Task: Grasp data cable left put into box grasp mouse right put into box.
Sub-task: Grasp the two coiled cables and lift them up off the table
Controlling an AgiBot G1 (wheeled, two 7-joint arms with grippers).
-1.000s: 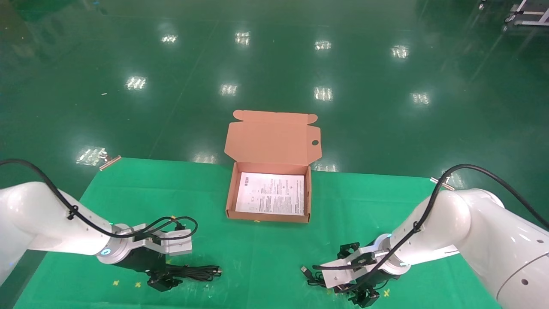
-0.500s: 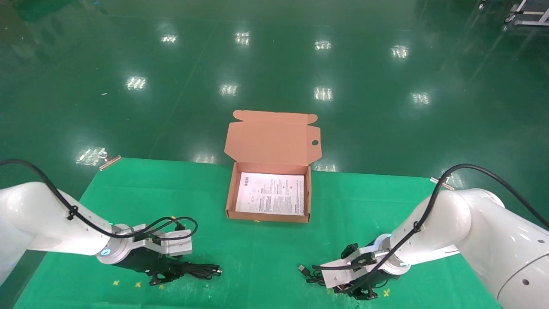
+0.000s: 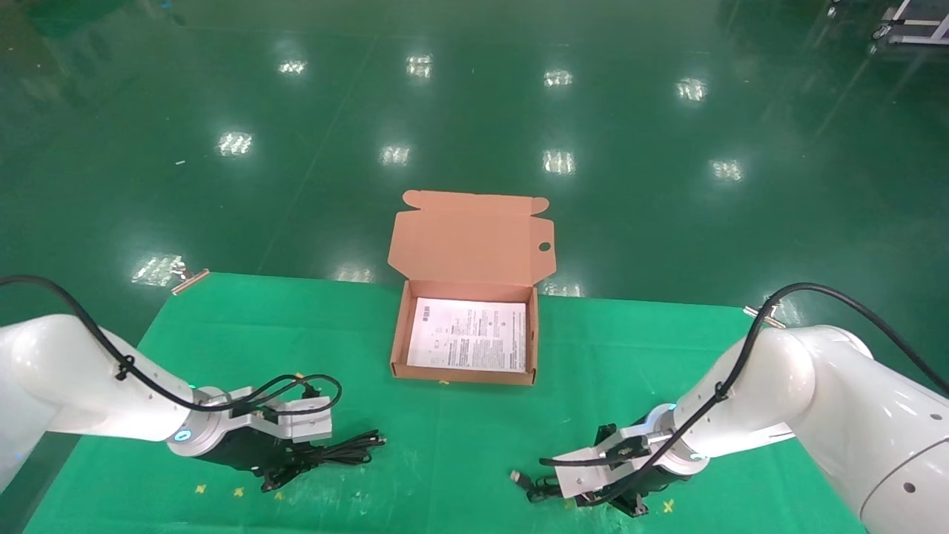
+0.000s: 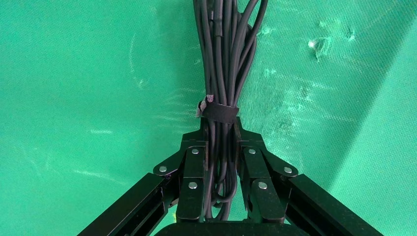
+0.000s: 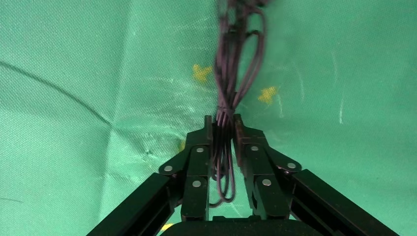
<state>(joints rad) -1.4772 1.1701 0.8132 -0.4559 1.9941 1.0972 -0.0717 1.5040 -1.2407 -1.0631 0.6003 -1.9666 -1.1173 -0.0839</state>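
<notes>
The salmon-pink box [image 3: 463, 375] stands open at the table's middle back, with a white printed sheet inside. My left gripper [image 3: 284, 475] is at the front left, shut on the black data cable [image 3: 348, 449], a looped bundle reaching right. In the left wrist view the left gripper [image 4: 220, 126] clamps the data cable [image 4: 223, 59] just behind its strap. My right gripper [image 3: 626, 506] is at the front right. In the right wrist view the right gripper [image 5: 223, 123] is shut on a thin looped black cord [image 5: 235, 73]. Its USB plug [image 3: 517, 477] lies to the left. The mouse itself does not show.
The green cloth table [image 3: 445, 430] ends just behind the box, with shiny green floor beyond. The box's flap lid [image 3: 467, 245] stands up at the back. Small yellow marks [image 3: 200, 489] dot the cloth near the front.
Both grippers closed: the left on the data cable, whose free end has risen a little; the right on the thin cord, whose USB plug has shifted slightly left and nearer.
</notes>
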